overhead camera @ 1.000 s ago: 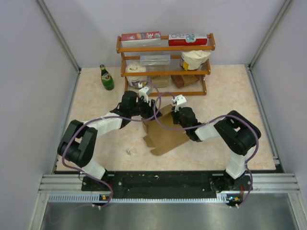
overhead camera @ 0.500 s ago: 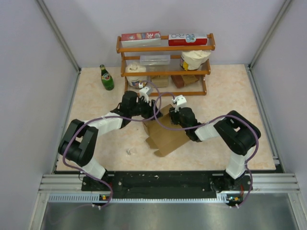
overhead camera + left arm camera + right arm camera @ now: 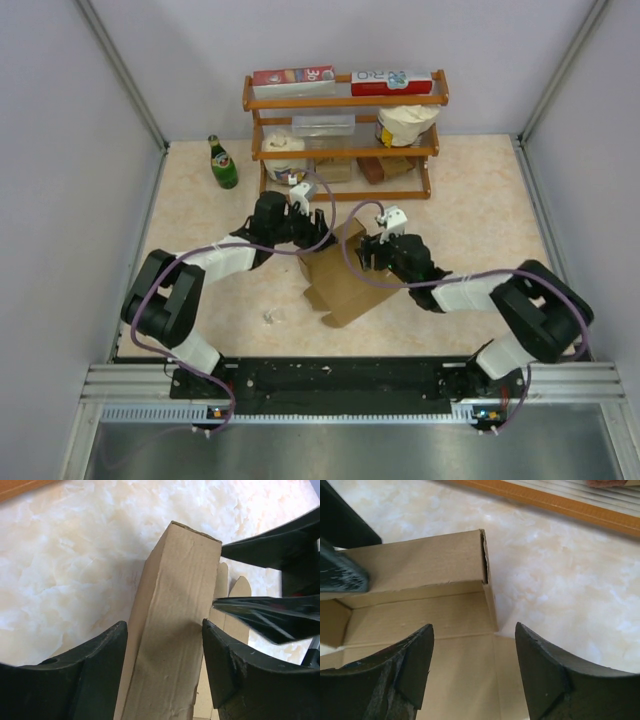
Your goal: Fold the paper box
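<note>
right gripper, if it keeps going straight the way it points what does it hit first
Most likely the paper box: the open right gripper faces the end of its upright wall, with a flat panel below. Depth is unclear, so it could skim that edge instead of hitting squarely.

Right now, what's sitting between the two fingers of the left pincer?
A raised wall of the paper box stands there, filling the gap of the left pincer and touched on both sides. The left wrist view shows it.

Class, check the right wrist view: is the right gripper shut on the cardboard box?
No, the right gripper stands open, fingers wide apart over the box.
</note>
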Tool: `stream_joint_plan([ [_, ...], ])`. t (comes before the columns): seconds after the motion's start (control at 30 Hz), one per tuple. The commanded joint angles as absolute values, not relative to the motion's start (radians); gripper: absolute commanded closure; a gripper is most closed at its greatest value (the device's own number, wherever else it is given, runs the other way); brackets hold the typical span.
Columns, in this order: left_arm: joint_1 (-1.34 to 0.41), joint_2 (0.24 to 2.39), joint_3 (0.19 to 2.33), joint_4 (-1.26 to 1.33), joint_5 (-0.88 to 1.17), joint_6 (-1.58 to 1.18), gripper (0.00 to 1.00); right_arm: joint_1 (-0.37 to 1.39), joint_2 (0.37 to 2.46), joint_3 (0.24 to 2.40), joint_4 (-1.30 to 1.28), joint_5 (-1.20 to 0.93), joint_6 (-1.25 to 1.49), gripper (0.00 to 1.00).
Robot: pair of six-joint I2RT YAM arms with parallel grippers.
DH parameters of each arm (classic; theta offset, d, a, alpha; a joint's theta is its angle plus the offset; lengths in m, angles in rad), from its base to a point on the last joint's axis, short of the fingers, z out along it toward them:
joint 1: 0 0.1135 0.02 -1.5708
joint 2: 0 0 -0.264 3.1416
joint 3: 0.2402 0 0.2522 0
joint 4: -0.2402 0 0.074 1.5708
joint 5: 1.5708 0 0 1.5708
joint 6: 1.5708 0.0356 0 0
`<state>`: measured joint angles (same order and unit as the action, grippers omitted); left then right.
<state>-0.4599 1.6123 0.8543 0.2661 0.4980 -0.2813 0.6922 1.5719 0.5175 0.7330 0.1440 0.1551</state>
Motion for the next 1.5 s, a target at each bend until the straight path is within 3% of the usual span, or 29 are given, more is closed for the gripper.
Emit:
stream_joint_plan([
  [0.0,-0.462,1.557,0.838,0.288,0.463,-0.253,0.34,0.704,1.369,0.453,0.634,0.138,0.247,0.33],
  [0.23,-0.462,1.502,0.805,0.293,0.374,-0.227,0.31,0.704,1.12,0.503,0.105,0.288,0.563,0.3],
  [0.33,-0.463,1.451,0.778,0.307,0.348,-0.216,0.25,0.704,1.024,0.492,-0.052,0.311,0.678,0.29],
  [0.5,-0.56,1.332,0.749,0.293,0.232,-0.076,0.07,0.704,0.853,0.433,-0.156,0.273,0.782,0.28],
  [0.67,-0.693,1.31,0.822,0.141,0.066,0.052,0.01,0.704,0.72,0.394,-0.224,0.242,0.822,0.28],
  [0.9,-0.85,1.336,0.868,0.037,-0.248,0.184,0.01,0.704,0.632,0.361,-0.233,0.195,0.828,0.28],
  [1.23,-0.997,1.566,1.02,0.005,-0.601,0.328,0.03,0.706,0.463,0.296,-0.259,0.166,0.822,0.28],
  [1.47,-1.019,1.716,1.101,-0.063,-0.719,0.354,0.08,0.704,0.42,0.281,-0.275,0.164,0.805,0.28],
])
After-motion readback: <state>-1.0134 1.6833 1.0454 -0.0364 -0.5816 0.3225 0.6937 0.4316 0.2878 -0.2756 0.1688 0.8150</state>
